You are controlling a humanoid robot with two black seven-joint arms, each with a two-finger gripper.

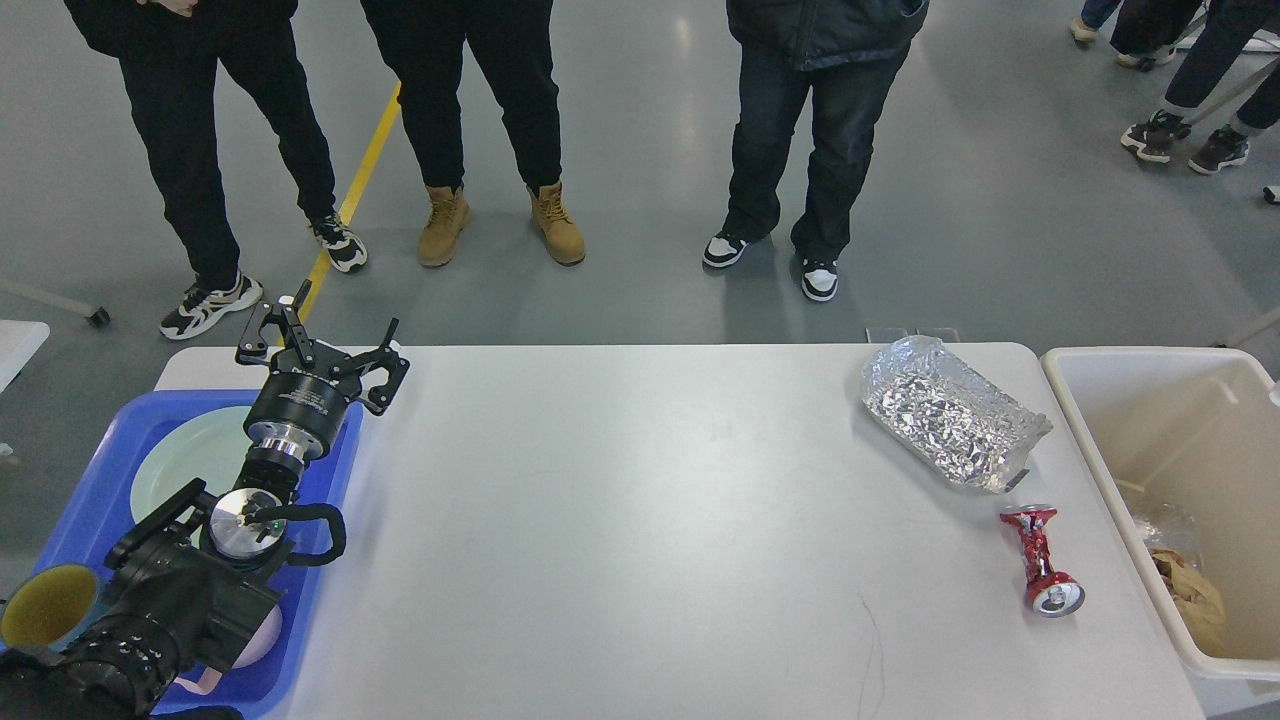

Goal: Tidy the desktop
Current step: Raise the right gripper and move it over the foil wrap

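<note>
The white desktop (640, 500) fills the middle of the head view. A crumpled silver foil bag (950, 412) lies at its far right. A crushed red can (1042, 560) lies on its side just in front of the bag. My left gripper (322, 345) is open and empty, held above the far edge of the blue tray (100, 450) at the desktop's far left corner. My right gripper is not in view.
The blue tray holds a pale green plate (190, 462) and a yellow-lined cup (45, 605). A cream bin (1180, 500) with brown paper and plastic stands off the desktop's right edge. Three people (460, 100) stand behind the far edge.
</note>
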